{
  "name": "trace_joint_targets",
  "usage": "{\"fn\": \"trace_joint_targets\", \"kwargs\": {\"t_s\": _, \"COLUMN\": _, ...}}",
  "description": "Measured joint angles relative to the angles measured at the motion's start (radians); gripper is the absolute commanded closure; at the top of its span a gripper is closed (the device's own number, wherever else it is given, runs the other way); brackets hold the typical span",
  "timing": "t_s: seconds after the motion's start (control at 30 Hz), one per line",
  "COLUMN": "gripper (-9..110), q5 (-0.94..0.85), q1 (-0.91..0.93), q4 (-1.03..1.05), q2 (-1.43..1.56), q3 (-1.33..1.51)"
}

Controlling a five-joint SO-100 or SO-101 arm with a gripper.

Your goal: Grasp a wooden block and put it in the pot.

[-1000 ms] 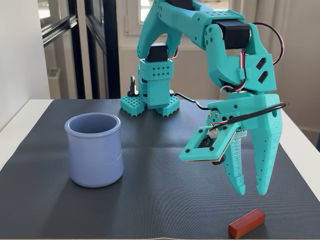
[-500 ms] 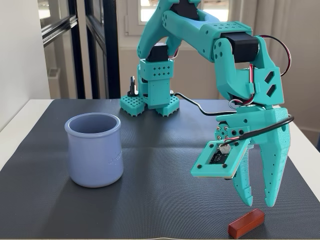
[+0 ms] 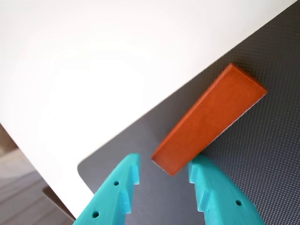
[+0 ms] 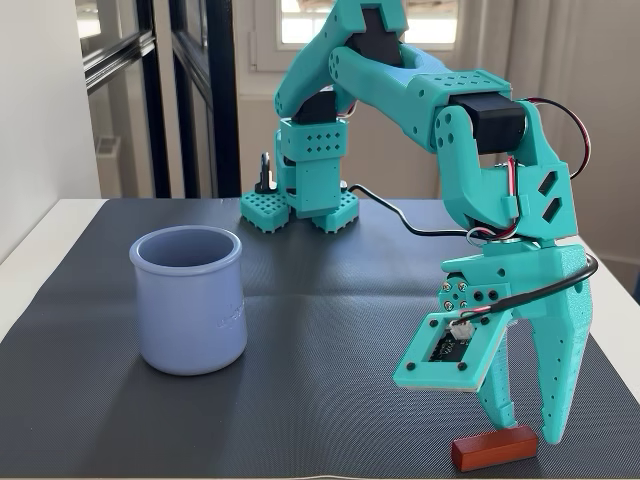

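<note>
The wooden block (image 3: pixel 210 119) is a reddish-brown bar lying flat on the dark mat near its edge; it also shows in the fixed view (image 4: pixel 493 447) at the front right. My teal gripper (image 3: pixel 164 176) is open, its fingertips just short of the block's near end, one on each side. In the fixed view the gripper (image 4: pixel 524 421) points down right over the block, fingertips close to the mat. The pot (image 4: pixel 188 298), a pale lavender-blue cup, stands upright and empty on the mat's left side, well apart from the gripper.
The dark textured mat (image 4: pixel 320 320) covers the white table (image 3: pixel 93 70); its rounded corner and edge lie next to the block. The arm's base (image 4: pixel 300 200) stands at the mat's back. Floor shows beyond the table's edge in the wrist view.
</note>
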Motion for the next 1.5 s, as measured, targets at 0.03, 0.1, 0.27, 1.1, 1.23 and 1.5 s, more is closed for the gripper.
{"fn": "trace_joint_targets", "kwargs": {"t_s": 0.03, "gripper": 89, "q5": 0.000, "q1": 0.003, "q4": 0.000, "q2": 0.000, "q3": 0.000}}
{"fn": "trace_joint_targets", "kwargs": {"t_s": 0.1, "gripper": 89, "q5": 0.000, "q1": 0.008, "q4": 0.000, "q2": 0.000, "q3": 0.000}}
{"fn": "trace_joint_targets", "kwargs": {"t_s": 0.27, "gripper": 89, "q5": 0.000, "q1": 0.028, "q4": 0.071, "q2": 0.002, "q3": -0.005}}
{"fn": "trace_joint_targets", "kwargs": {"t_s": 1.1, "gripper": 98, "q5": -0.046, "q1": 0.043, "q4": 0.110, "q2": 0.002, "q3": -0.008}}
{"fn": "trace_joint_targets", "kwargs": {"t_s": 1.23, "gripper": 98, "q5": -0.077, "q1": 0.043, "q4": 0.110, "q2": 0.002, "q3": -0.008}}
{"fn": "trace_joint_targets", "kwargs": {"t_s": 1.5, "gripper": 98, "q5": -0.080, "q1": 0.043, "q4": 0.110, "q2": 0.002, "q3": -0.008}}
